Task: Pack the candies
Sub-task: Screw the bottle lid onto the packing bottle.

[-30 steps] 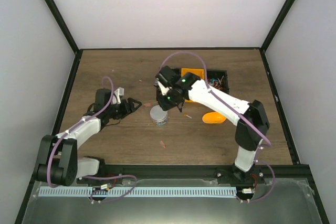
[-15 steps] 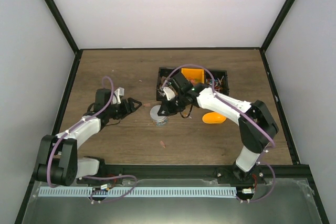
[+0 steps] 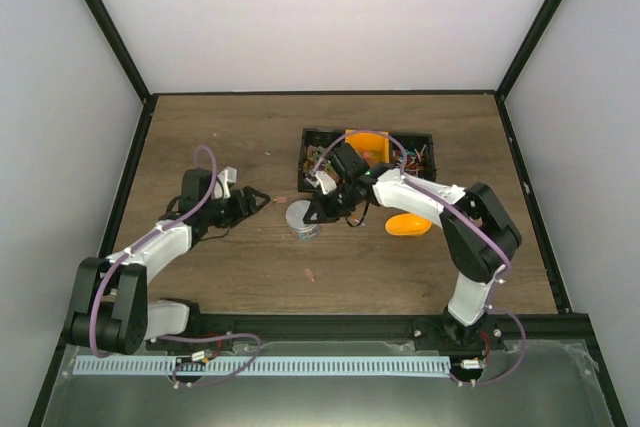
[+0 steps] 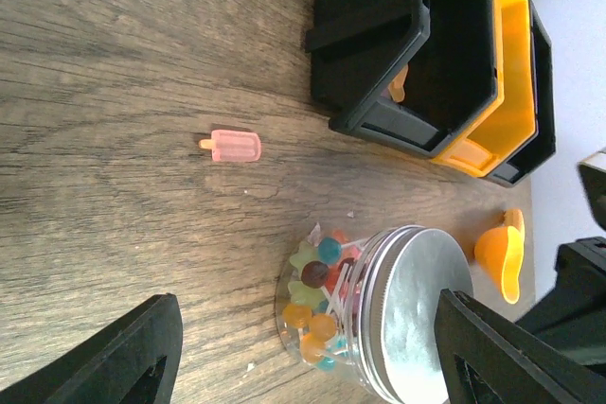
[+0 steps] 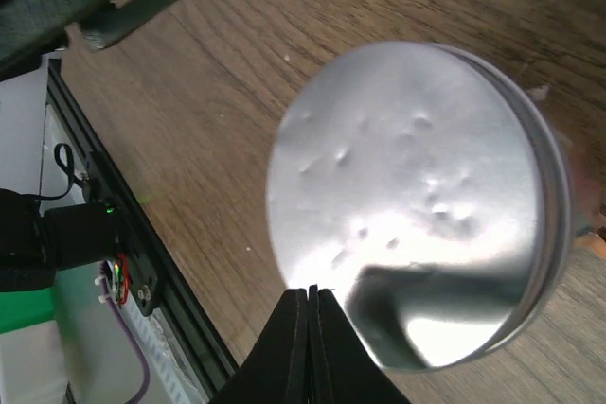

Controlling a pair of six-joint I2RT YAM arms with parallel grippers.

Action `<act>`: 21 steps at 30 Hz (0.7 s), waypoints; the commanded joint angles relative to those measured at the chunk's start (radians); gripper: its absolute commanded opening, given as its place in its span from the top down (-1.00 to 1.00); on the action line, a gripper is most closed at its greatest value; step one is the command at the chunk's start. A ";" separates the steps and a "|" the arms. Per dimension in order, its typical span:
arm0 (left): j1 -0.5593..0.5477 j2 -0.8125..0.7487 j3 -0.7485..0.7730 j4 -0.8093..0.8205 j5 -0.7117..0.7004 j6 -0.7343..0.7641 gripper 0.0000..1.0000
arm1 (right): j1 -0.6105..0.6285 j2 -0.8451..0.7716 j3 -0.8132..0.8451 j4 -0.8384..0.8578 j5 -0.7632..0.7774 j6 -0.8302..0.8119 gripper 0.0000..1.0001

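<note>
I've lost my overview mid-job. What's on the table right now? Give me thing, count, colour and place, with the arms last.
jar: one, clear with a silver lid on, mid-table
candies: many, mixed colours, inside the jar
lolly-shaped candies: two, pink, loose on the table near the jar
tray: one, black, compartments, far side of the table
loose pieces: several, mixed colours, in the tray's right compartment
bin: one, orange-yellow, set in the tray
scoop: one, orange, on the table right of the jar
table: one, brown wood
left tool: one, black, open and empty, left of the jar
right tool: one, black, shut, over the lid's edge
</note>
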 commanded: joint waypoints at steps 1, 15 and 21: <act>0.002 -0.008 0.009 -0.007 0.003 0.022 -0.50 | -0.014 0.036 0.005 0.013 -0.031 0.001 0.99; 0.002 -0.014 0.002 -0.005 0.002 0.020 -0.50 | -0.022 -0.003 0.087 -0.012 -0.031 0.007 0.99; 0.002 -0.021 0.002 -0.010 0.004 0.021 -0.50 | -0.071 0.032 0.017 0.053 -0.078 0.043 0.98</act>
